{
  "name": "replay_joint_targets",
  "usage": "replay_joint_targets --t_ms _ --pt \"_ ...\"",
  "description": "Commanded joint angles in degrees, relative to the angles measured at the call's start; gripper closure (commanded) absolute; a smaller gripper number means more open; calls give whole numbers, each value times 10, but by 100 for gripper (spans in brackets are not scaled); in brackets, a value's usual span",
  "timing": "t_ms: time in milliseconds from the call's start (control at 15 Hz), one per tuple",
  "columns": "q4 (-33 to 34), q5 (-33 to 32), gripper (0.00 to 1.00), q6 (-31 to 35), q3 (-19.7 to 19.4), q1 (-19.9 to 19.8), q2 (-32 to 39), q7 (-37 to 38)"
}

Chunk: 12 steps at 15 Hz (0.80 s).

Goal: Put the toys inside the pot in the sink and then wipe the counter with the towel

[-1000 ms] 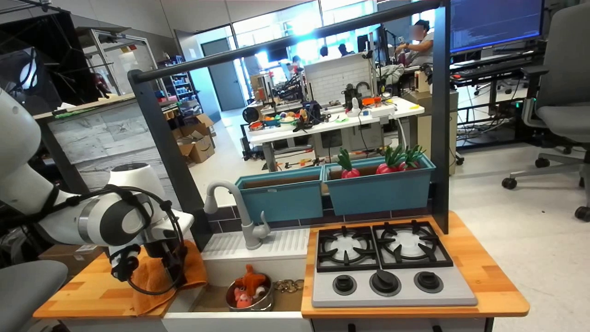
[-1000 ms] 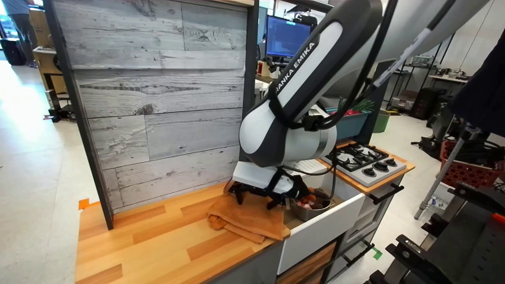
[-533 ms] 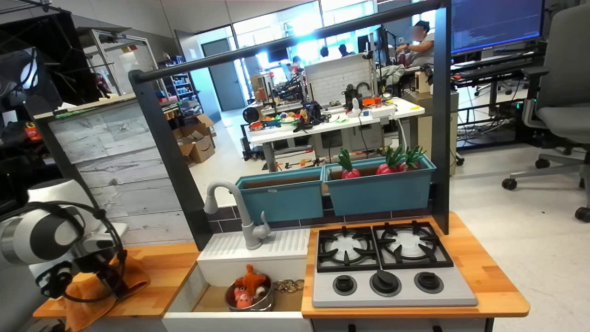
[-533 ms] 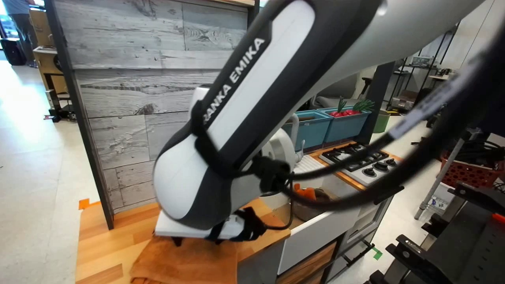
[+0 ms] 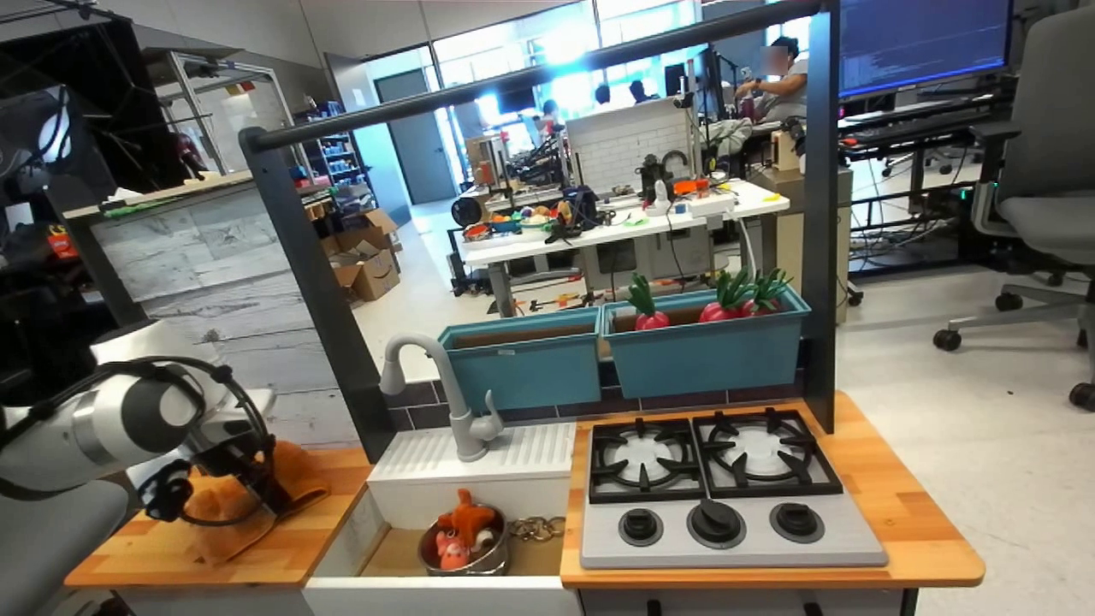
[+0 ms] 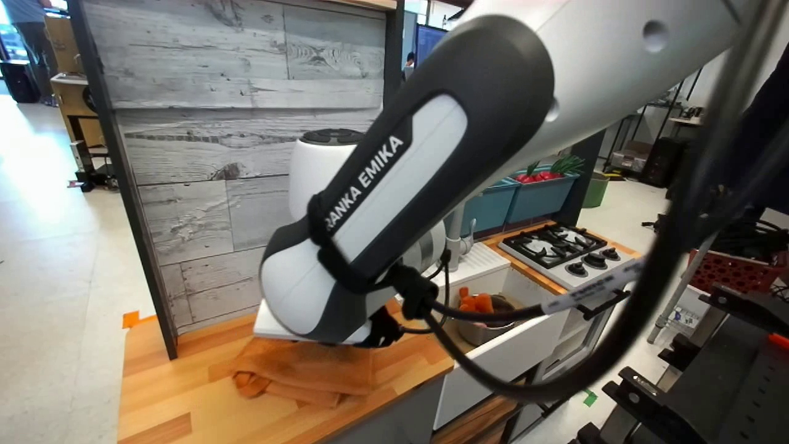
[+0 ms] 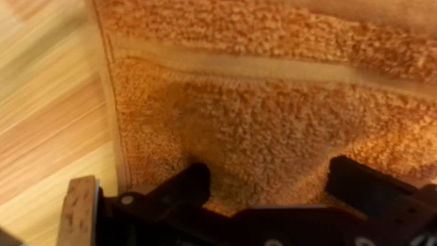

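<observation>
The orange towel [image 7: 273,119] fills most of the wrist view, and my gripper [image 7: 268,169] stands over it with its jaws wide apart. Both dark fingers [image 7: 191,182] are against or just above the cloth, which is not pinched between them. In both exterior views the towel [image 5: 224,524] lies bunched beneath the gripper on the wooden counter [image 6: 179,376], left of the sink [image 5: 342,547]. The steel pot [image 5: 489,565] sits inside the sink. It holds an orange toy [image 5: 466,518] and a reddish toy [image 5: 452,552]. Most of the gripper is hidden behind the arm in an exterior view [image 6: 345,277].
A grey faucet [image 5: 453,398] rises behind the sink. A metal chain [image 5: 537,529] lies beside the pot. The stovetop [image 5: 727,547] is on the right, with teal planters [image 5: 701,359] behind. A wood-look panel [image 6: 246,154] and a dark post [image 5: 316,299] border the left counter.
The gripper has dragged the towel from beside the sink leftward to the counter's front edge, then partway back toward the rear and the sink. The pot and toys have not moved.
</observation>
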Motion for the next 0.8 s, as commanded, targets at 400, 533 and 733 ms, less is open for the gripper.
replay_joint_targets --t_ms 400,533,733 --pt "5 -11 0 -48 55 -58 -16 -139" --pt "27 -17 0 -60 105 -91 -7 -198" --pt "47 -1 0 -110 158 -127 3 -287"
